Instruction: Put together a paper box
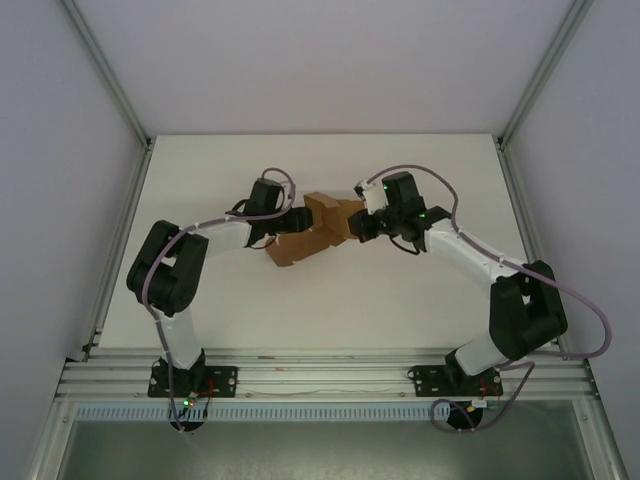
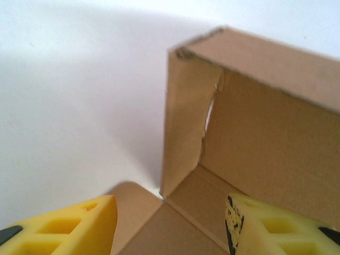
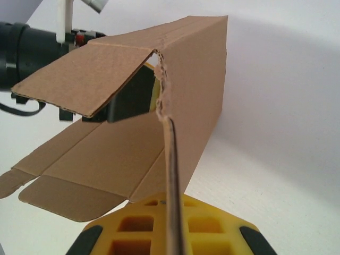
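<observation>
The paper box (image 1: 310, 235) is a partly folded brown cardboard shape resting on the white table between both arms. My right gripper (image 1: 358, 225) is shut on the thin edge of one upright flap, seen edge-on between its yellow fingers (image 3: 172, 223). The box's tall side wall (image 3: 196, 79) rises ahead with a loose flap (image 3: 79, 79) folded over. My left gripper (image 1: 288, 224) is at the box's other end. Its yellow fingers (image 2: 79, 228) stand open (image 2: 170, 228) astride a flat inner panel, facing a torn corner of the paper box (image 2: 186, 122).
The white table (image 1: 330, 310) stretches around the box on all sides. An aluminium rail (image 1: 320, 375) runs along the near edge by the arm bases. Slanted frame posts (image 1: 110, 70) flank the table at left and right.
</observation>
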